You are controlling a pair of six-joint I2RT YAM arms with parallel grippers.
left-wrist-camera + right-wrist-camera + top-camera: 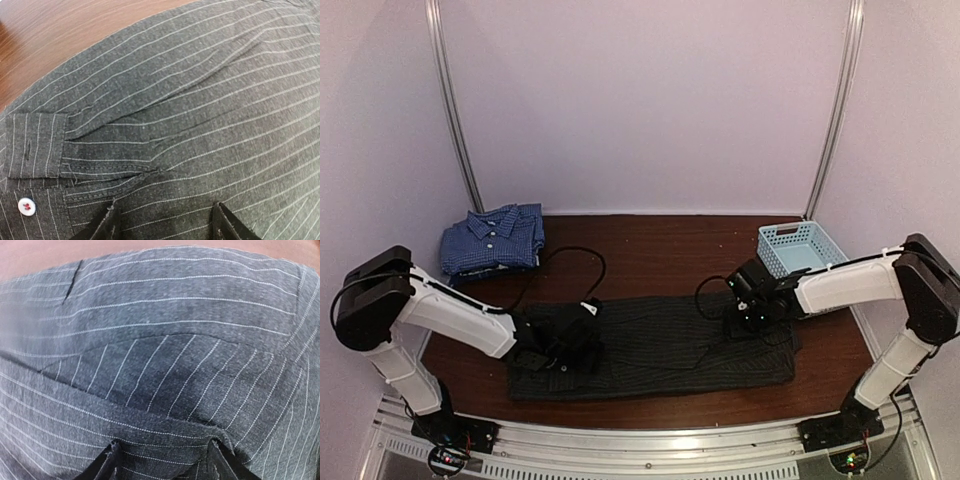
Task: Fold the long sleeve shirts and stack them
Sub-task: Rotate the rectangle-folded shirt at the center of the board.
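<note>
The black pinstriped long sleeve shirt lies flat in a long band across the front of the table. The blue checked shirt sits folded at the back left. My left gripper rests on the black shirt's left part. In the left wrist view this gripper is open, tips on flat cloth, beside a sleeve cuff and a white button. My right gripper is at the shirt's right upper edge. In the right wrist view it is open, and a raised fold of cloth runs across its tips.
A light blue plastic basket stands at the back right, close behind the right arm. Black cables loop over the brown table behind the shirt. White walls and metal posts enclose the back.
</note>
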